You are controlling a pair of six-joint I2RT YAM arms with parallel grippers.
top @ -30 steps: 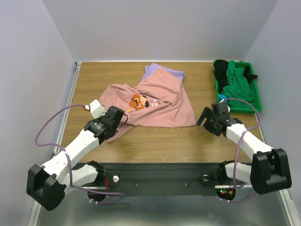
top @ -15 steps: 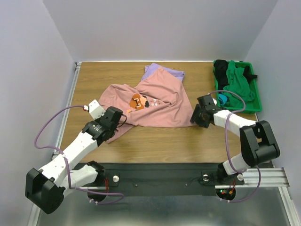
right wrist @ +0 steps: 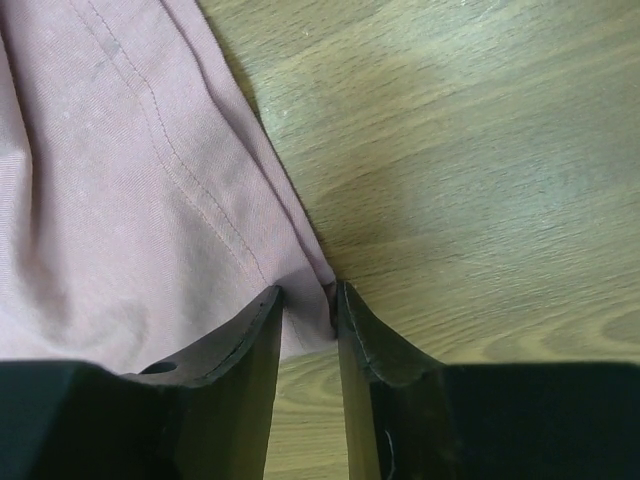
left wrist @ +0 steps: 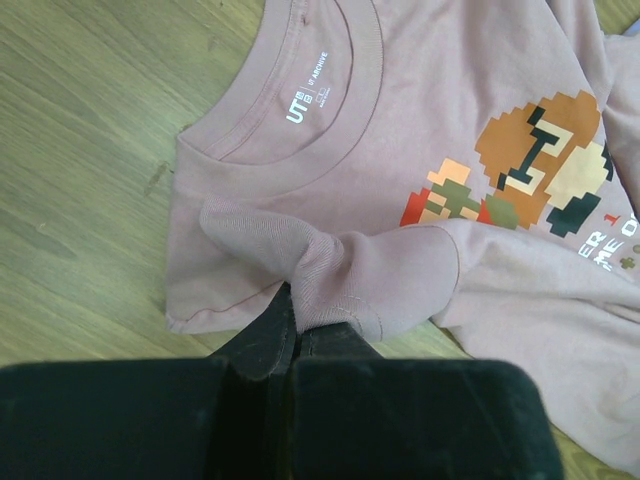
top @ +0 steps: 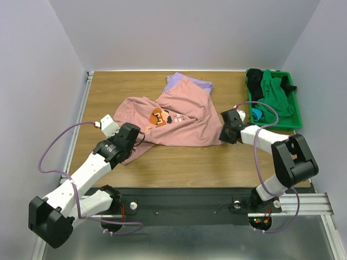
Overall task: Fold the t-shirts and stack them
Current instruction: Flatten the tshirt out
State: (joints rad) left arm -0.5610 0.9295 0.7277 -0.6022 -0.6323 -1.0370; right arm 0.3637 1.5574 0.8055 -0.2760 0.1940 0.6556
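Flattening seems the step in hand: the pink t-shirt lies crumpled left of the green tray, left gripper clamped on its sleeve, right gripper pinching the hem corner nearest the tray, so next both must pull apart evenly.

Shows only a far corner of the lavender t-shirt — rest hidden beneath the dusty-pink t-shirt. Cuts off the small text at the left wrist view's right edge. Cannot separate garments heaped in the green bin.
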